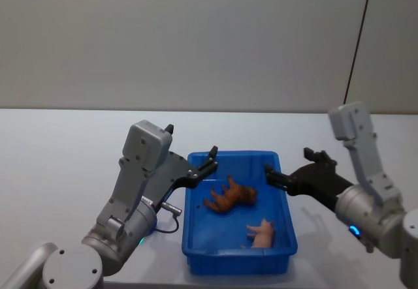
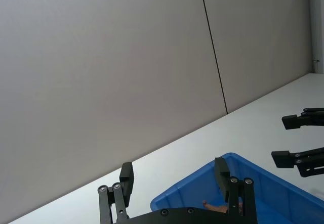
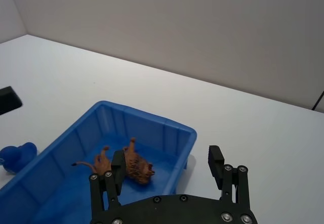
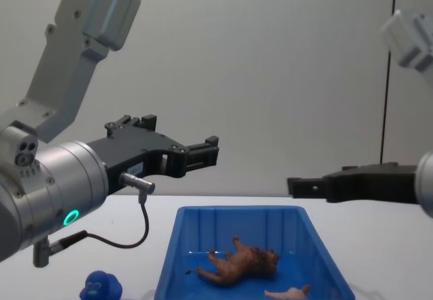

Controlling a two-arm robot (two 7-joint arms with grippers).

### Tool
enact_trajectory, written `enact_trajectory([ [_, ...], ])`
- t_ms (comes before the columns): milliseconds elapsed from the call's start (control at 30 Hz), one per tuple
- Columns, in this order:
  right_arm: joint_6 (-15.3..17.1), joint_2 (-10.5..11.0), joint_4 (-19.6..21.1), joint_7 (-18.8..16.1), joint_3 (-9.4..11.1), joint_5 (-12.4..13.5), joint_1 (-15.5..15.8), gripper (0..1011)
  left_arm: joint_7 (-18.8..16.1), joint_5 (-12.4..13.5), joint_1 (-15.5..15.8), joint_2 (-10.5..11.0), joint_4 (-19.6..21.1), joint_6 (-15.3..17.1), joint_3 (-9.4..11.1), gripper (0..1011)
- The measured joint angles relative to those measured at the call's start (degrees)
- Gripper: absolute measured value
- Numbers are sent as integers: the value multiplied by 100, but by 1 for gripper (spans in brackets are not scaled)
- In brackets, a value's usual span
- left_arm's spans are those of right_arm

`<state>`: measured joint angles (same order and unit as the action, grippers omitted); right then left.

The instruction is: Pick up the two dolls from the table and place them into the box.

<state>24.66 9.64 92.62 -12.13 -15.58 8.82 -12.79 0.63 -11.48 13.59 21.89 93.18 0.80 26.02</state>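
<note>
The blue box (image 1: 238,263) stands on the white table (image 1: 65,158) between my two arms. Inside it a brown maned lion doll (image 1: 230,196) lies on its side near the middle, and a pale pink doll (image 1: 263,232) lies by the near right corner. My left gripper (image 1: 210,162) hovers open over the box's far left rim, holding nothing. My right gripper (image 1: 271,175) hovers open over the right rim, also holding nothing. The lion (image 3: 134,166) sits to the left of the right gripper (image 3: 167,163). In the left wrist view, the left gripper (image 2: 173,177) spans the box's corner (image 2: 273,183).
A small blue rounded toy (image 4: 101,288) rests on the table outside the box's left wall, under my left arm; it also appears as the blue toy (image 3: 15,155) in the right wrist view. A plain grey wall stands behind the table.
</note>
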Motion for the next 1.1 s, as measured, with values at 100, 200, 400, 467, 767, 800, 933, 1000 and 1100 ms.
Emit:
enact_trajectory([
  [100, -87, 73, -52, -59, 70, 27, -5, 1001, 0, 0, 0, 0, 0, 0, 0, 1002],
  [200, -206, 153, -131, -141, 147, 57, -17, 1001, 0, 0, 0, 0, 0, 0, 0, 1002],
  [400, -323, 238, -213, -219, 225, 84, -26, 1001, 0, 1, -6, 1, 7, 19, -4, 1002],
  [467, -361, 264, -239, -243, 250, 94, -29, 1001, 0, 2, -18, 10, 35, 73, -8, 1002],
  [767, -457, 332, -301, -308, 315, 119, -35, 1001, -109, -87, -155, 120, 274, 461, -44, 1002],
  [800, -461, 336, -304, -311, 320, 120, -35, 1001, -160, -128, -207, 157, 346, 547, -55, 1002],
  [933, -482, 353, -320, -325, 333, 126, -37, 1001, -331, -255, -352, 257, 527, 761, -86, 1002],
  [1000, -491, 359, -326, -332, 341, 128, -38, 1001, -395, -311, -411, 298, 591, 833, -99, 1002],
  [1100, -501, 366, -331, -337, 346, 129, -39, 1001, -549, -484, -566, 408, 740, 1016, -138, 1001],
])
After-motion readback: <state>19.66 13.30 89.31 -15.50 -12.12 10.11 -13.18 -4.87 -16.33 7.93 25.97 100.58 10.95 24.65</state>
